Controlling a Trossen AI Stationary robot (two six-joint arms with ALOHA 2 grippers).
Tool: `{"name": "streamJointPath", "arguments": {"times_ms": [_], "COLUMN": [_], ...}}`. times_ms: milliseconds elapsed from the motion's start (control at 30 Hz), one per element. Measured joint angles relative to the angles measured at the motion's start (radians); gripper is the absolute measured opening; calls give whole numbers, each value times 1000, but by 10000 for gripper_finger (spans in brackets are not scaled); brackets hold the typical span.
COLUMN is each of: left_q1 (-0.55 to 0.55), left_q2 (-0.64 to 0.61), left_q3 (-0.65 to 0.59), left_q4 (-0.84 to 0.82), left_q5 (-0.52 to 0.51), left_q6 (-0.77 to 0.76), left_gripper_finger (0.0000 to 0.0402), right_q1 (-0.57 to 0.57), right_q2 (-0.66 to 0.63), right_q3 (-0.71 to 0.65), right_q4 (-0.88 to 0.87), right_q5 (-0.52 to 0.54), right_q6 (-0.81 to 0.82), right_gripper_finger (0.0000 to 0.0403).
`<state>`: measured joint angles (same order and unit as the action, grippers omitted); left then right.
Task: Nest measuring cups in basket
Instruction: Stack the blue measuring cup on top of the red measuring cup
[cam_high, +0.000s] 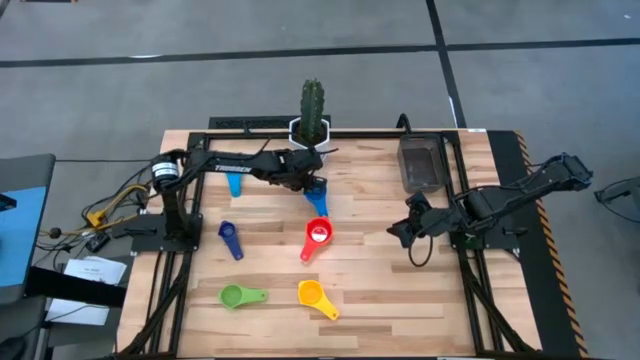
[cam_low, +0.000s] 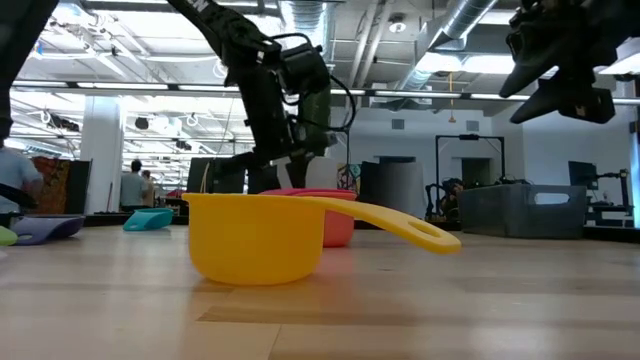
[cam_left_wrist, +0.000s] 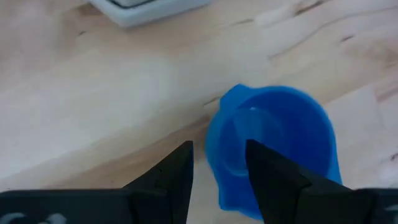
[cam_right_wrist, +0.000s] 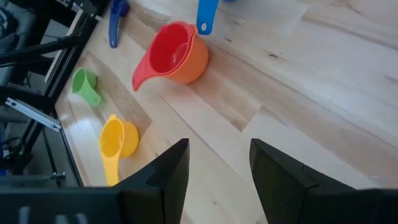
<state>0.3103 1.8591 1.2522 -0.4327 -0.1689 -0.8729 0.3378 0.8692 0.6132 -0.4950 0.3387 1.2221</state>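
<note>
Basket (cam_high: 421, 164) sits at the table's far edge, well right of the cactus pot (cam_high: 310, 130). Left gripper (cam_high: 312, 178) hovers just in front of that pot over the blue cup (cam_left_wrist: 273, 149), fingers parted and grasping nothing. Right gripper (cam_high: 396, 230), jaws apart and empty, hangs in front of the basket. Red cup (cam_high: 318, 233) lies near the blue one.

The basket (cam_high: 421, 164) is set at 1 o'clock on the table (cam_high: 370, 310), the cactus pot (cam_high: 311, 128) at 12 o'clock. The measuring cups (cam_high: 318, 235) are spread over the centre and the left side.
</note>
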Motion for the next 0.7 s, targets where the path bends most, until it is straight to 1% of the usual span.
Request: {"name": "streamJointPath", "arguments": {"times_ms": [133, 233, 300, 367, 467, 500, 700], "left_q1": [1, 0, 0, 0, 7, 9, 13], "left_q2": [31, 44, 43, 43, 42, 42, 42], "left_q3": [0, 1, 1, 2, 2, 2, 2], "left_q4": [-4, -4, 1, 2, 5, 5, 4], "left_q5": [25, 34, 25, 1, -2, -2, -21], "left_q6": [22, 23, 24, 26, 43, 50, 84], "left_gripper_finger": [134, 118, 95, 65, 16, 9, 3], "right_q1": [-2, -11, -14, -15, -24, -27, -32], "right_q2": [0, 0, 0, 0, 0, 0, 0], "right_q3": [0, 0, 0, 0, 0, 0, 0], "right_q4": [-3, -8, -8, -9, -15, -17, -24], "right_q5": [0, -4, -4, -4, -11, -15, -27], "right_q6": [0, 0, 0, 0, -3, -3, -3], "right_gripper_finger": [192, 186, 182, 178, 173, 171, 160]}}
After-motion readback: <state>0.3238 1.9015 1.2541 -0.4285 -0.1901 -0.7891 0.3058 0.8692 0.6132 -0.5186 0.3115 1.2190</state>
